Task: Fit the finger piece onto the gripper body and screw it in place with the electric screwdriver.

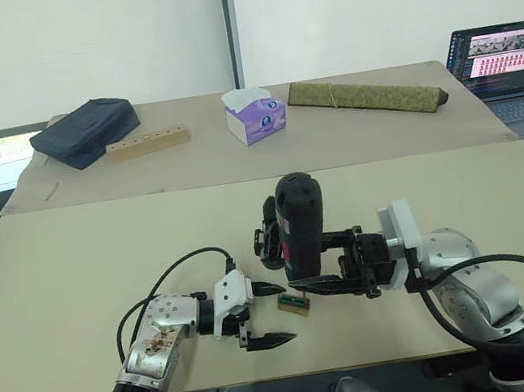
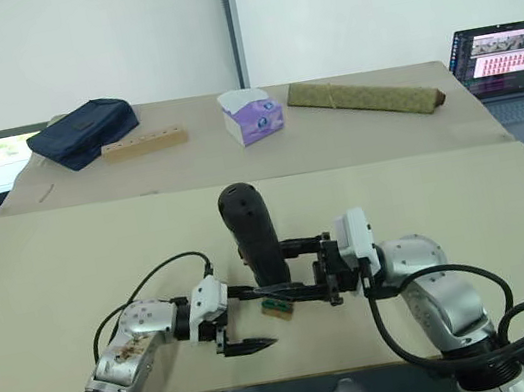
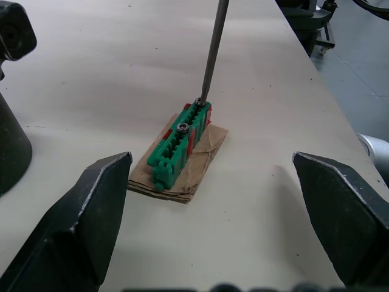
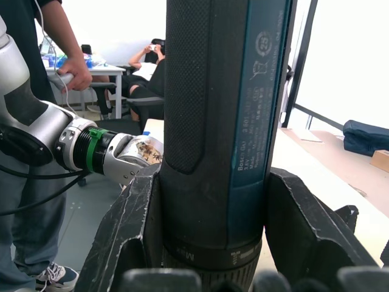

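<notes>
The electric screwdriver (image 1: pixel 300 225) stands upright near the table's front, with my right gripper (image 1: pixel 307 267) shut around its black barrel (image 4: pixel 213 109). Its thin metal bit (image 3: pixel 211 55) points down onto a screw in a small green block on a brown scrap (image 3: pixel 181 149), also seen between the two grippers (image 1: pixel 294 303). Just left of that block, my left gripper (image 1: pixel 283 312) is open, with its fingers (image 3: pixel 85 219) just short of the block and clear of it. The black gripper body (image 1: pixel 267 241) sits just right of the screwdriver. The finger piece is in view.
Along the far table lie a navy bag (image 1: pixel 88 130), a wooden block with holes (image 1: pixel 148 142), a tissue box (image 1: pixel 255 114) and an olive fabric roll (image 1: pixel 366 94). A laptop (image 1: pixel 509 71) stands at the right. A standing person (image 4: pixel 36 36) is close to the left arm.
</notes>
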Action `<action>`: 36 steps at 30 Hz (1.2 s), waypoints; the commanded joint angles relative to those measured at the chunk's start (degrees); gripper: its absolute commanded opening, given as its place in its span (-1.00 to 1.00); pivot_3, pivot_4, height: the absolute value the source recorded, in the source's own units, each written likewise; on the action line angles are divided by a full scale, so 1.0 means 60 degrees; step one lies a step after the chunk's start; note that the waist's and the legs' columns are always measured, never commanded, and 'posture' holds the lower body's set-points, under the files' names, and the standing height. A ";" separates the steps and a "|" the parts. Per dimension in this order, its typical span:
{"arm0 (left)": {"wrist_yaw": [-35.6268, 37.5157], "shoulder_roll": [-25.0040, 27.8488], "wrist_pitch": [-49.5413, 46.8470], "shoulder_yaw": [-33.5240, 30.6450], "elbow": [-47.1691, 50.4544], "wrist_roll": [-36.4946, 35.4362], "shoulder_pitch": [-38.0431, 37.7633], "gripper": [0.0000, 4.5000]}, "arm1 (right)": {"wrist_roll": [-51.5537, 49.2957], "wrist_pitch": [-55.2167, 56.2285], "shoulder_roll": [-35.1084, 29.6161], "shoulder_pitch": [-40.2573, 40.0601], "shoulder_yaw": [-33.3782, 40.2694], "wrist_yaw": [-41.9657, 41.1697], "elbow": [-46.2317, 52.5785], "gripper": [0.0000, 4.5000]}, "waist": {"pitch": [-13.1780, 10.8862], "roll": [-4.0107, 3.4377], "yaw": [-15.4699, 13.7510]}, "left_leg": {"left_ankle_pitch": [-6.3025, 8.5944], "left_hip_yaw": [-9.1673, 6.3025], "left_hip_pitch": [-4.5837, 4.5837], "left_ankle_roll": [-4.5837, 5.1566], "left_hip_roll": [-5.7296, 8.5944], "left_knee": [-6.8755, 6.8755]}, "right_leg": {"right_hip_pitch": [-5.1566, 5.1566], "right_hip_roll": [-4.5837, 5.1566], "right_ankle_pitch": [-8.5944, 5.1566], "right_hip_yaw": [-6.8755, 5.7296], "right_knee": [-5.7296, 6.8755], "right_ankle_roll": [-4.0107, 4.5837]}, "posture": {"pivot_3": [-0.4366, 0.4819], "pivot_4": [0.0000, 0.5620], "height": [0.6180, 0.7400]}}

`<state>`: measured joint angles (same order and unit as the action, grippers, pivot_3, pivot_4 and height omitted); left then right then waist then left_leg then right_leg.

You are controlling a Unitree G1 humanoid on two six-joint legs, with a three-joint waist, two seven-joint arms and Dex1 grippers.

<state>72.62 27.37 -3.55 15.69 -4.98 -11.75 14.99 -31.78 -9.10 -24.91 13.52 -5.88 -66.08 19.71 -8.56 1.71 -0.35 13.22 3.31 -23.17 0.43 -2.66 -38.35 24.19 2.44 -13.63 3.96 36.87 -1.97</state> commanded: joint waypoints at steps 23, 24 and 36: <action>0.0006 0.0054 0.0029 0.0244 -0.0192 0.0095 -0.0273 1.00 | -0.0432 0.0116 -0.0139 0.0186 0.0098 -0.0136 0.0387 -0.15 | 0.0000 0.0000 0.0014 | 0.0000 0.0000 0.0001 0.0000 -0.0001 0.0000 | 0.0000 0.0000 0.0000 0.0000 0.0000 0.0000 | -0.05 -0.47 1.00; 0.0011 0.0056 0.0045 0.0242 -0.0214 0.0098 -0.0271 1.00 | -0.0430 0.0117 -0.0142 0.0185 0.0092 -0.0143 0.0384 -0.15 | 0.0000 0.0000 0.0014 | 0.0000 0.0000 0.0001 0.0000 -0.0001 0.0000 | 0.0000 -0.0001 0.0000 0.0000 0.0000 0.0000 | -0.05 -0.47 1.00; 0.0038 0.0055 0.0270 0.0250 -0.0468 0.0126 -0.0282 1.00 | -0.0465 0.0039 -0.0197 0.0160 0.0018 -0.0275 0.0361 -0.15 | 0.0003 -0.0004 0.0018 | 0.0000 0.0000 0.0005 0.0000 -0.0001 0.0000 | -0.0003 -0.0001 0.0000 0.0000 0.0002 0.0000 | -0.05 -0.47 1.00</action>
<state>72.72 27.41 -1.37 15.70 -5.86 -11.72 14.73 -32.58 -9.20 -26.08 13.56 -6.25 -67.49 19.72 -8.54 1.69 -0.25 13.22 3.31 -23.14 0.43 -2.66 -38.35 24.18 2.43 -13.63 3.96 36.88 -1.97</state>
